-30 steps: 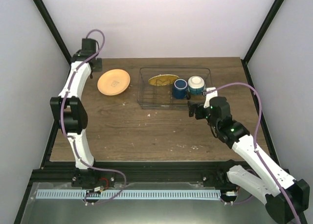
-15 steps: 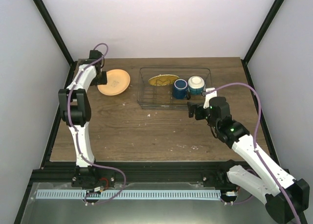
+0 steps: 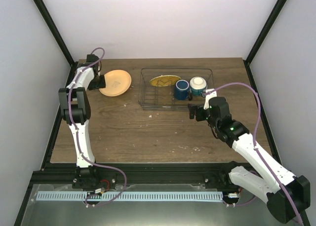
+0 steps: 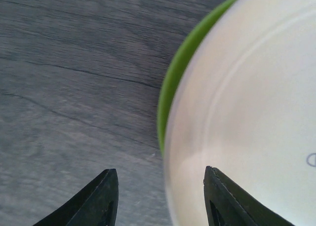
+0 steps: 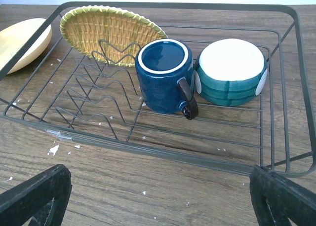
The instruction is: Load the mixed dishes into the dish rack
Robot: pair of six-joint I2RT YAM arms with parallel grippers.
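Note:
The dish rack (image 3: 148, 103) stands at the back centre and holds a grid-faced yellow plate (image 3: 164, 80) on edge, an upturned dark blue mug (image 3: 181, 89) and an upturned blue-and-white cup (image 3: 198, 85). The right wrist view shows the rack (image 5: 163, 152), grid plate (image 5: 108, 31), mug (image 5: 163, 78) and cup (image 5: 231, 70). A yellow plate with a green rim (image 3: 116, 82) lies on the table left of the rack. My left gripper (image 3: 100, 81) is open at its left edge, jaws either side of the rim (image 4: 170, 97). My right gripper (image 3: 192, 111) is open and empty, just in front of the rack.
The wooden table (image 3: 148, 132) carries small white crumbs. Black frame posts (image 3: 54, 33) stand at the back corners, close behind my left arm. The table plate's edge also shows at the left of the right wrist view (image 5: 22, 43).
My left gripper has come down at the left edge of the plate on the table. My right arm has shifted only slightly.

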